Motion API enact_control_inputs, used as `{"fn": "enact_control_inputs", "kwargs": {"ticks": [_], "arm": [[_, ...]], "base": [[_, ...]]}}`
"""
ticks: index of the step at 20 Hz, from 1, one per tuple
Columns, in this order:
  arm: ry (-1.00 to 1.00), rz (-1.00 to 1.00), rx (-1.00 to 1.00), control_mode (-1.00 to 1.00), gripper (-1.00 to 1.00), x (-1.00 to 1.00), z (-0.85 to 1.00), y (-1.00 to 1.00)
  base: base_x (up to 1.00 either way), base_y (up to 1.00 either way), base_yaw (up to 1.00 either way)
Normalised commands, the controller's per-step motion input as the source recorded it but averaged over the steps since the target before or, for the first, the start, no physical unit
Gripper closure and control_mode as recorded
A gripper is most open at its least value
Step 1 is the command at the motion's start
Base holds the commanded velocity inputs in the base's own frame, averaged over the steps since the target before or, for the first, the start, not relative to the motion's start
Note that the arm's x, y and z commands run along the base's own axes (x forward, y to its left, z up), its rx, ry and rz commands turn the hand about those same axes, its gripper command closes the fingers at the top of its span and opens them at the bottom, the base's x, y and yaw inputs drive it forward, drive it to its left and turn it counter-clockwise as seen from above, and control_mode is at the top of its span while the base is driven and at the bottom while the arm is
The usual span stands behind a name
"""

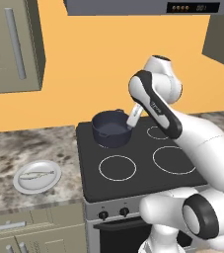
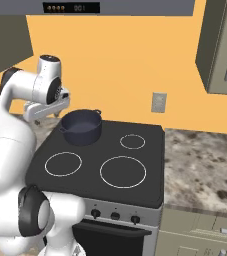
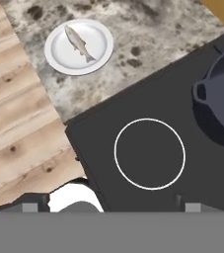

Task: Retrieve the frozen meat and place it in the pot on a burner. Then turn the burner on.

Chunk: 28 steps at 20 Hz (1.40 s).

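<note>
Left base view: the fish (image 1: 37, 174) lies on a white plate (image 1: 20, 184) on the counter, well off to the left of the jaws, and the pot (image 1: 110, 128) sits on the rear-left burner beside the hand. Right base view: gripper (image 2: 49, 111) hangs just left of the pot (image 2: 81, 126). Hand view: jaws spread wide and empty over the front burner ring (image 3: 149, 153); fish (image 3: 80, 43) on the plate (image 3: 97, 58) far ahead, pot (image 3: 221, 101) to one side.

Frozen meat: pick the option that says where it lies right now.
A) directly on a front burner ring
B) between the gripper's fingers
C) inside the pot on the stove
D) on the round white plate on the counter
D: the frozen meat lies on the white plate on the stone counter, apart from the pot on the stove.
</note>
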Motion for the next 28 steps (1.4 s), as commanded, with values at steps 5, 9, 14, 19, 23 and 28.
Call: {"fn": "enact_control_inputs", "kwargs": {"ticks": [5, 9, 14, 19, 23, 28], "arm": [[0.0, 0.24, 0.0, -1.0, -1.0, 0.0, 0.0, 0.08], [0.0, 0.26, 0.0, -1.0, -1.0, -0.01, 0.0, 0.17], [0.0, 0.13, 0.0, -1.0, -1.0, -0.02, 0.0, 0.4], [0.0, 0.0, 0.0, -1.0, -1.0, 0.02, -0.15, 0.21], [0.0, -0.05, 0.0, -1.0, -1.0, 0.08, -0.32, 0.18], [0.0, -0.12, 0.0, -1.0, -1.0, 0.03, -0.06, 0.42]], "base": [[0.0, 0.0, 0.0], [0.0, 0.0, 0.0], [0.0, 0.0, 0.0], [0.0, 0.0, 0.0], [0.0, 0.0, 0.0], [0.0, 0.0, 0.0]]}}
